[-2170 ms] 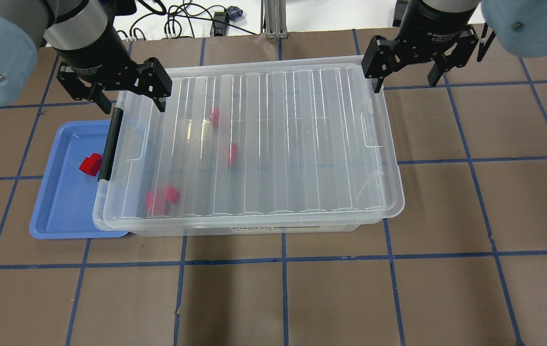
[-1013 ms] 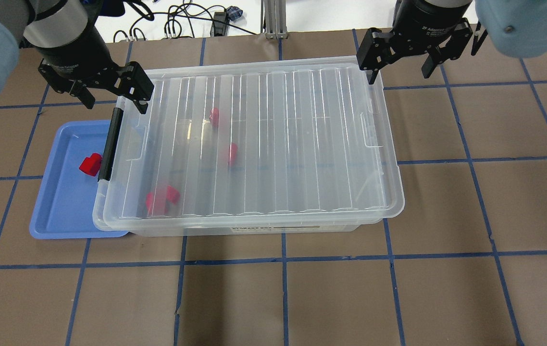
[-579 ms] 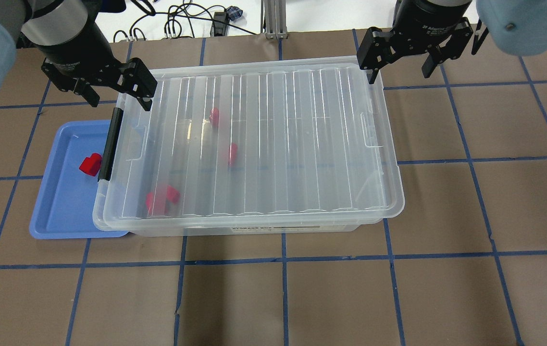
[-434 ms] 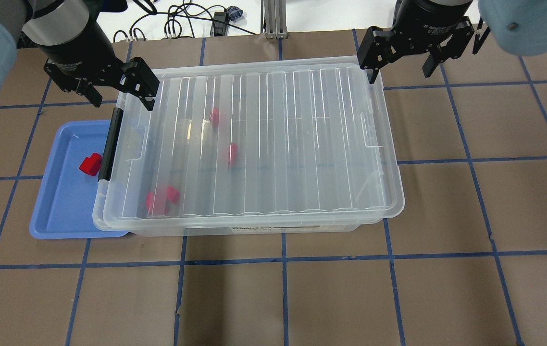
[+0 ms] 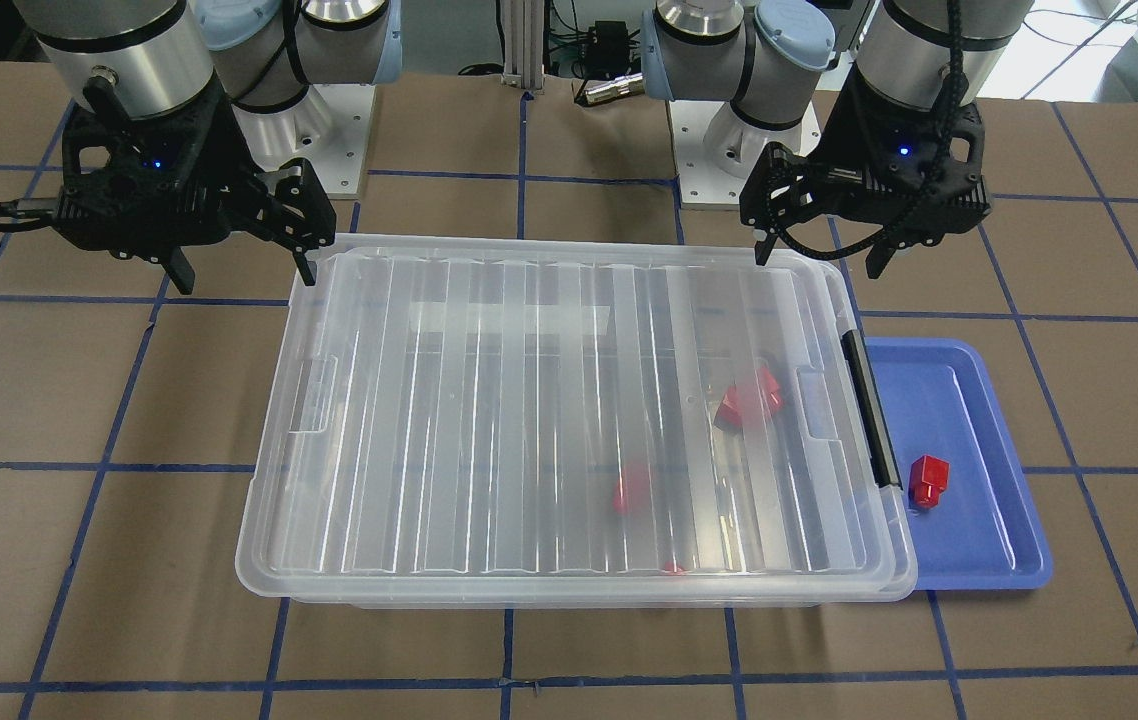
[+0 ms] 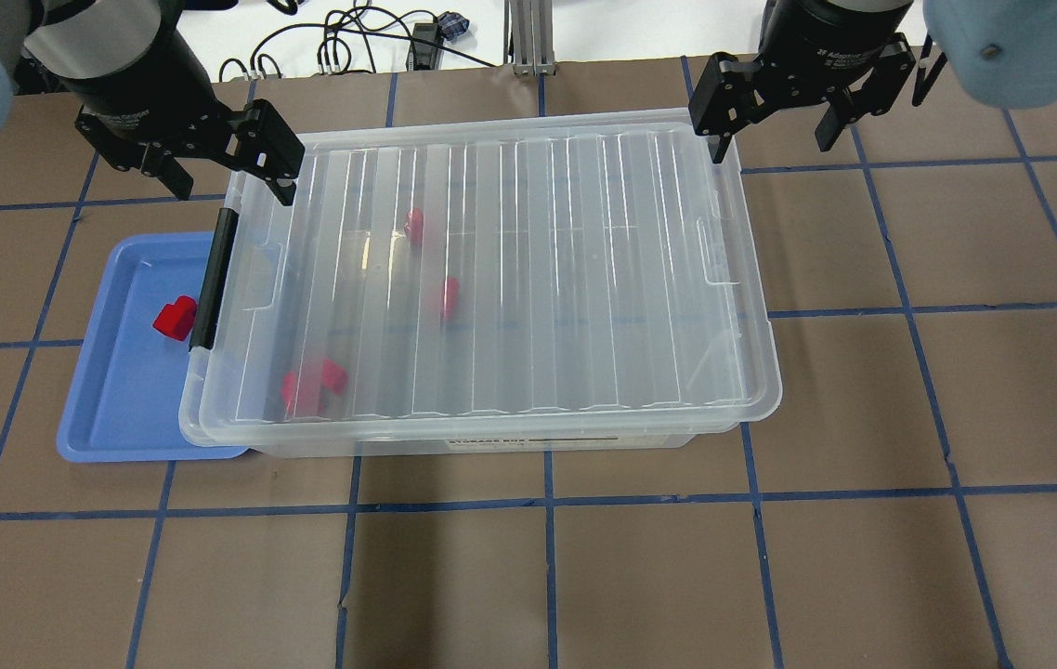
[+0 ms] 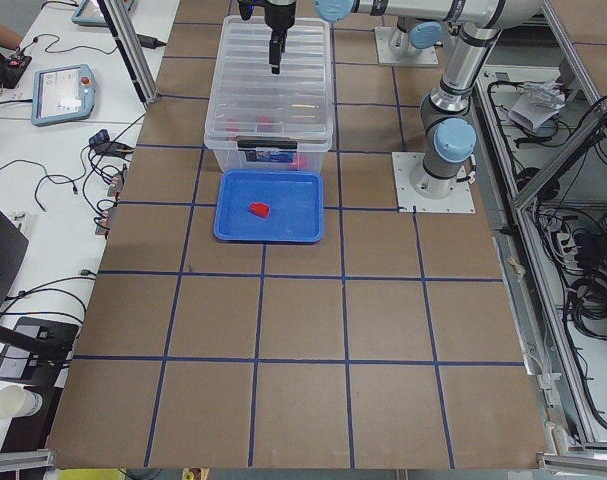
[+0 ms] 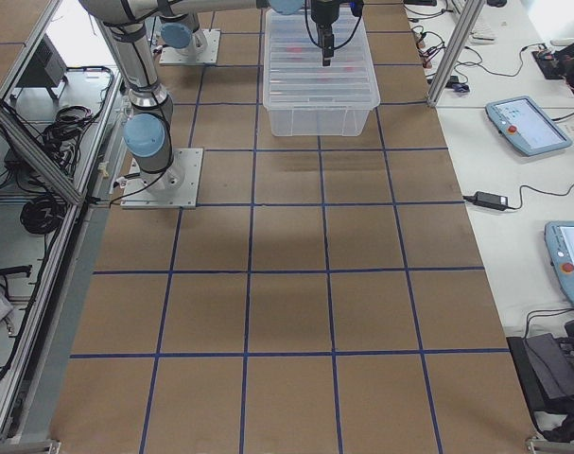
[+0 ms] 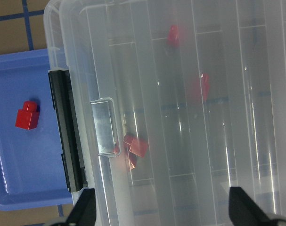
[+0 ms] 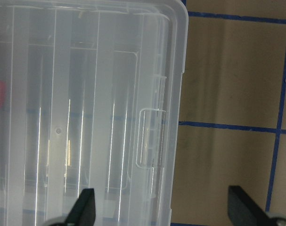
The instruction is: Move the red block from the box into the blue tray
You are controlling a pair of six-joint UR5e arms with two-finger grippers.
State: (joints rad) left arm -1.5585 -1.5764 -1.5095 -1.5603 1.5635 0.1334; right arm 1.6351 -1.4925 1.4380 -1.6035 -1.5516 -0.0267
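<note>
The box is a clear bin with its ribbed lid on and a black handle at its left end. Several red blocks show blurred through the lid, one pair at the front left. Another red block lies in the blue tray, which is partly tucked under the box's left end. My left gripper is open and empty above the box's far left corner. My right gripper is open and empty above the far right corner. The left wrist view shows the block in the tray.
Cables and an aluminium post lie beyond the table's far edge. The arm bases stand behind the box. The brown table carries a grid of blue tape.
My left gripper has barely moved above the box's handle corner. My right gripper has pulled back slightly. Both stay open; box, tray and blocks have not moved.
</note>
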